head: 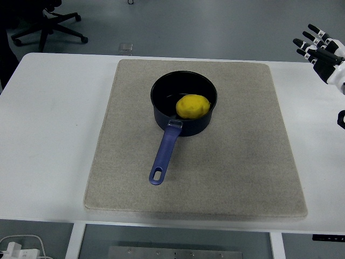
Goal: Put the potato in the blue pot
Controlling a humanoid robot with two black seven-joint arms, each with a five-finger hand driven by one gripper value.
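Observation:
A yellow potato lies inside the blue pot, against its near right wall. The pot stands on the beige mat, its blue handle pointing toward the near left. My right hand shows at the far right edge, fingers spread and holding nothing, well away from the pot. The left arm does not show.
The mat covers the middle of the white table. An office chair base stands on the floor beyond the far left corner. A small clear square lies on the floor behind the table.

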